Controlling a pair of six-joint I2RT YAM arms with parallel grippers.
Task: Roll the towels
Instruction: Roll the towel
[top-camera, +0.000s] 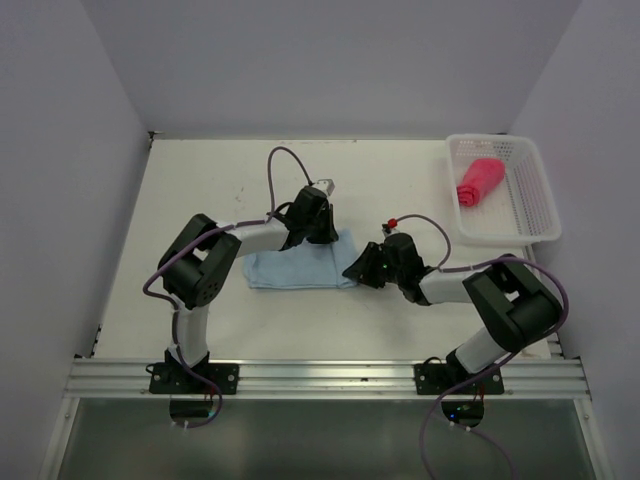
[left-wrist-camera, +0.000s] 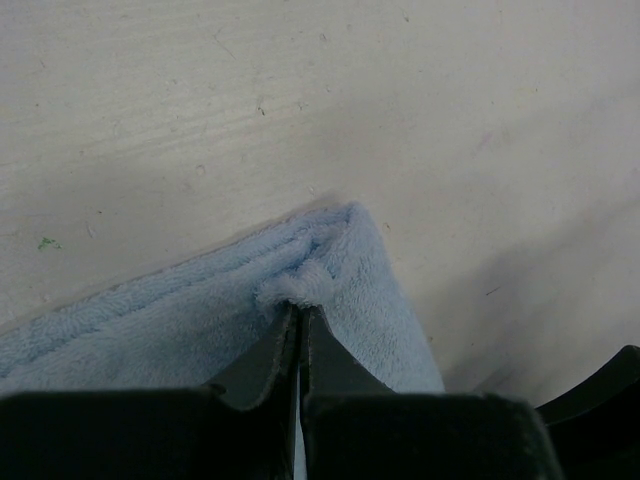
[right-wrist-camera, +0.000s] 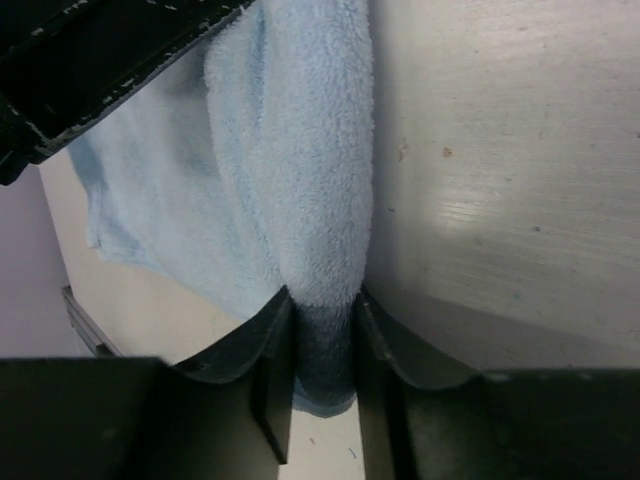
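The light blue towel (top-camera: 295, 268) lies flat on the table between my two arms. My left gripper (top-camera: 322, 234) stands at its far right corner; in the left wrist view the gripper (left-wrist-camera: 300, 306) is shut, pinching a tuft of the towel (left-wrist-camera: 350, 290) just inside that corner. My right gripper (top-camera: 356, 272) is at the towel's near right edge. In the right wrist view its jaws (right-wrist-camera: 322, 300) press on a thick fold of the towel (right-wrist-camera: 300, 150) from both sides. The red-pink towel (top-camera: 478, 182) lies rolled up in the basket.
A white mesh basket (top-camera: 540, 205) stands at the far right of the table, close to the right wall. An aluminium rail (top-camera: 320, 378) runs along the near edge. My left arm (right-wrist-camera: 100, 60) crosses the top left of the right wrist view.
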